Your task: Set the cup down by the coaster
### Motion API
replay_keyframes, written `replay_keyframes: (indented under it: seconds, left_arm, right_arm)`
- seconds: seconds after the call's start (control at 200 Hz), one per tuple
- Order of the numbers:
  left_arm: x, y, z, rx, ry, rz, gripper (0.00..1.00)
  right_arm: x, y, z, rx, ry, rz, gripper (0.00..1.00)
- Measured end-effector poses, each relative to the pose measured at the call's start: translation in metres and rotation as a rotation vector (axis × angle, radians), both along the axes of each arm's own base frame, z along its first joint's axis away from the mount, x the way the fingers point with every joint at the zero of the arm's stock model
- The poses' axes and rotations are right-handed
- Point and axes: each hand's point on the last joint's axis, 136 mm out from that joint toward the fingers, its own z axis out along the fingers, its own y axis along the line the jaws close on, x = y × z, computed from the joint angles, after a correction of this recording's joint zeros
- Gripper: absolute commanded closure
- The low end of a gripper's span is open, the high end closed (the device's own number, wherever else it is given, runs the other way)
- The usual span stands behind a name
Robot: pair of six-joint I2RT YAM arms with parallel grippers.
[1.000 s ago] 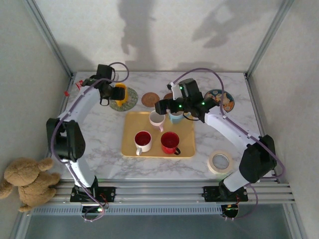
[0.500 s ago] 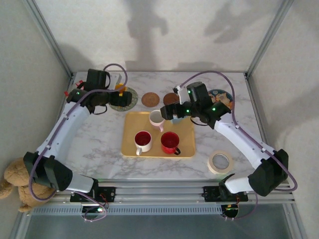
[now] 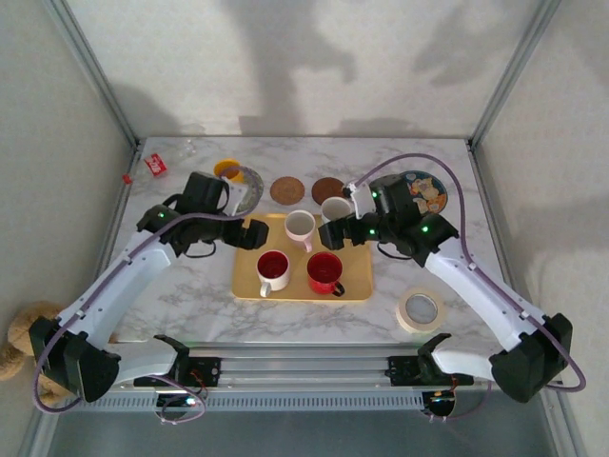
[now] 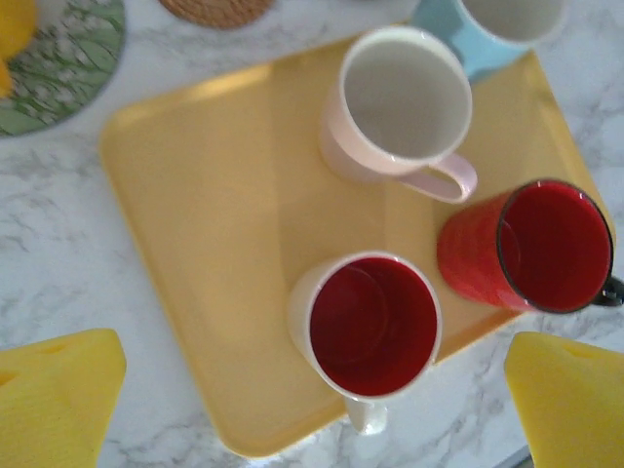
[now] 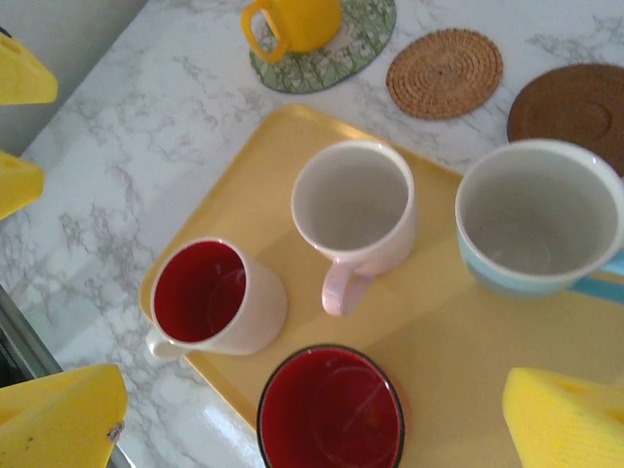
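"Marble table between pale walls. Where is the yellow cup?"

"The yellow cup stands upright at the far left of the table, on the green patterned coaster. It sits toward that coaster's far-left edge, with its handle turned toward the front of the table. Both claws are well apart from it."

"And beside that coaster?"

"A woven coaster lies just to its right, and a dark brown coaster is right of that. A picture coaster lies further right, partly behind the right arm."

"How do the claws stand?"

"The left claw hangs over the left side of the yellow tray, its yellow pads spread wide and holding nothing. The right claw hangs over the tray's right half, its pads likewise wide apart and empty."

"What is on the tray?"

"Four cups, all upright. A pale pink cup and a light blue cup are in the far row — the blue one is at the far right corner. A white cup with a red inside and a red cup are in the near row. A roll of tape lies on the table near the tray's right side, and a teddy bear sits off the table's left edge."
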Motion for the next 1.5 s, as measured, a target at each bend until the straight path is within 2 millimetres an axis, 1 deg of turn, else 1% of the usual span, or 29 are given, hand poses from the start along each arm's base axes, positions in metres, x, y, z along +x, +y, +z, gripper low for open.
replay_keyframes:
  seconds: [0.145,0.285,0.496,0.661,0.846,0.941,1.111,1.176,1.252,1.407,1.502]
  left_arm:
    - [-0.025,-0.012,-0.027,0.011,0.065,-0.031,0.00]
    - [-0.044,-0.016,-0.048,0.018,0.119,-0.021,0.01]
    - [-0.058,-0.035,-0.057,0.006,0.129,-0.024,0.02]
    - [-0.064,-0.043,-0.066,0.003,0.136,0.011,0.03]
    - [-0.076,-0.039,-0.095,0.009,0.200,0.089,0.03]
    - [-0.083,-0.037,-0.106,0.018,0.228,0.107,0.04]
    - [-0.087,-0.038,-0.112,0.021,0.235,0.124,0.04]
    - [-0.089,-0.038,-0.115,0.020,0.239,0.124,0.06]
    - [-0.092,-0.038,-0.121,0.029,0.251,0.127,0.11]
    - [-0.094,-0.034,-0.137,0.071,0.278,0.135,0.13]
    - [-0.092,-0.033,-0.141,0.086,0.279,0.141,0.17]
  right_arm:
    - [-0.011,-0.008,-0.013,-0.015,0.022,0.000,0.01]
    - [-0.020,-0.013,-0.022,-0.021,0.037,0.004,0.01]
    - [-0.032,-0.018,-0.041,-0.031,0.075,0.014,0.01]
    - [-0.040,-0.023,-0.049,-0.028,0.091,0.004,0.01]
    - [-0.045,-0.027,-0.057,-0.028,0.102,-0.002,0.01]
    - [-0.046,-0.028,-0.061,-0.029,0.107,-0.004,0.01]
    - [-0.044,-0.031,-0.068,-0.039,0.111,-0.030,0.01]
    - [-0.043,-0.032,-0.068,-0.044,0.105,-0.039,0.01]
    - [-0.041,-0.032,-0.067,-0.044,0.097,-0.047,0.01]
    - [-0.037,-0.033,-0.066,-0.046,0.082,-0.059,0.01]
    - [-0.036,-0.033,-0.065,-0.045,0.079,-0.059,0.01]
